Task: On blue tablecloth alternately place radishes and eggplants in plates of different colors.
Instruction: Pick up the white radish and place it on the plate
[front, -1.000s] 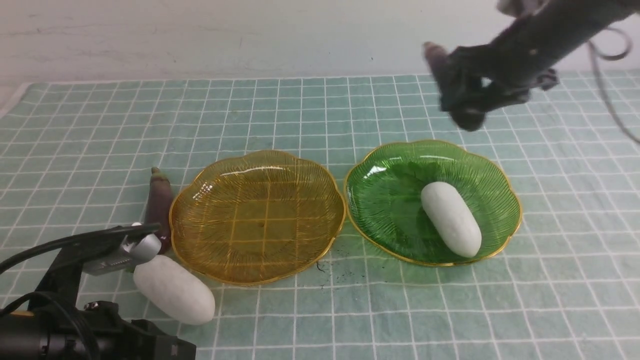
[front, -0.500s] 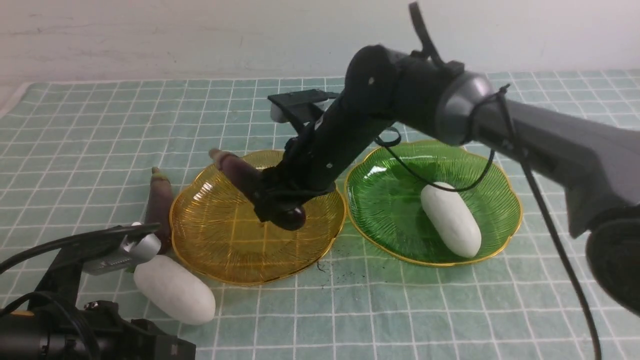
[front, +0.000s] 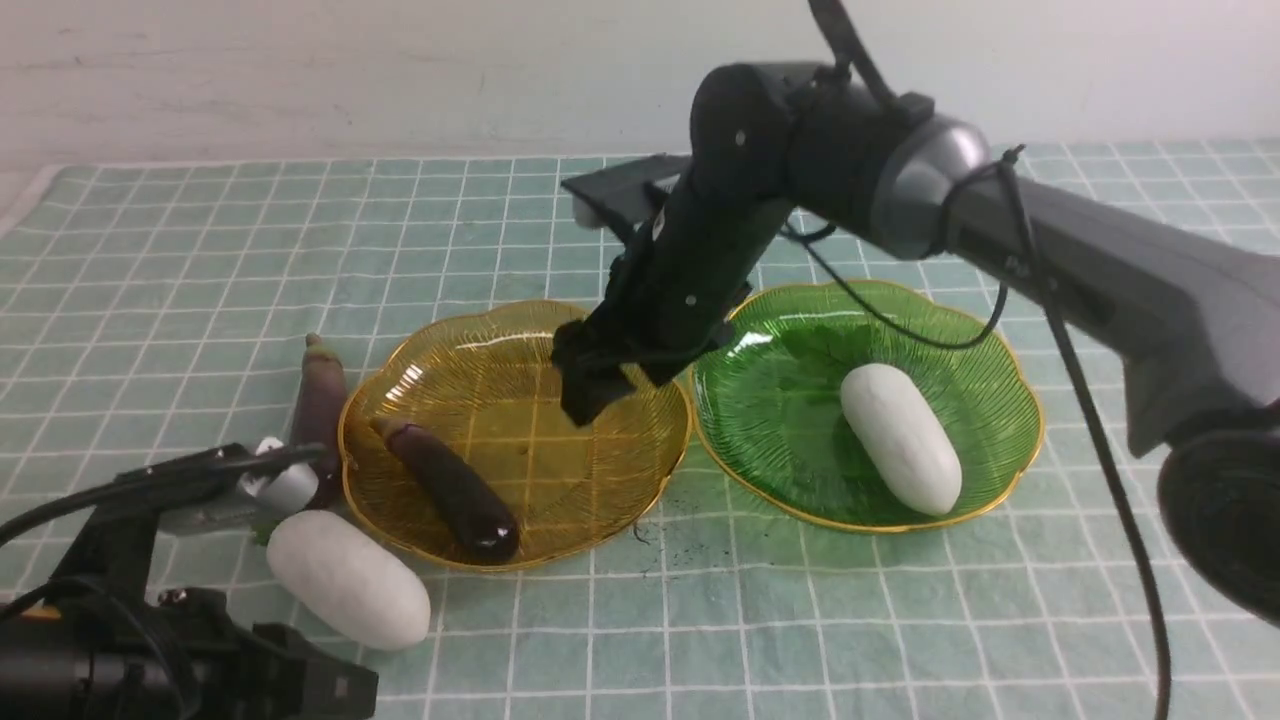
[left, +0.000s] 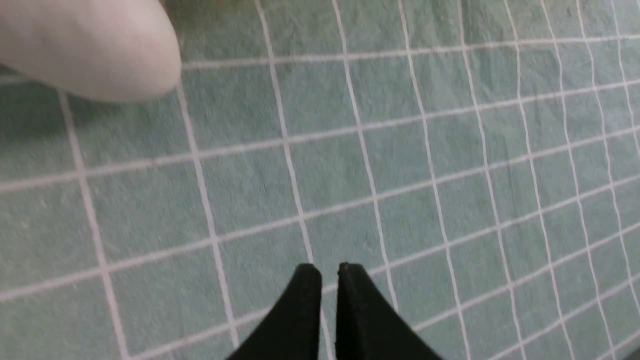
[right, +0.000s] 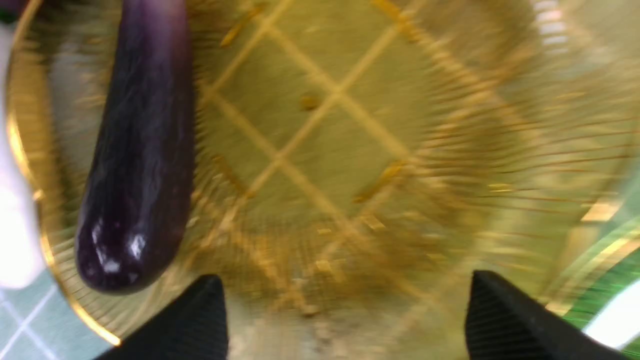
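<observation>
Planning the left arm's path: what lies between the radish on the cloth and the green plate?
The amber plate, with one eggplant lying in it, fills that stretch, as the front view shows.

Left plate (front: 600, 440) holds one eggplant (front: 450, 487), right plate (front: 780, 400) one radish (front: 902, 438) — spare eggplant (front: 318, 400), spare radish (front: 348, 578) lie leftward.

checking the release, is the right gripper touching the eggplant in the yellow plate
Apart. Front view shows the right gripper above the yellow plate, clear space between it and the eggplant lying there.

Glossy eggplant (front: 452, 488), ribbed translucent amber plate (front: 600, 455), matt woven tablecloth (front: 200, 250)
</observation>
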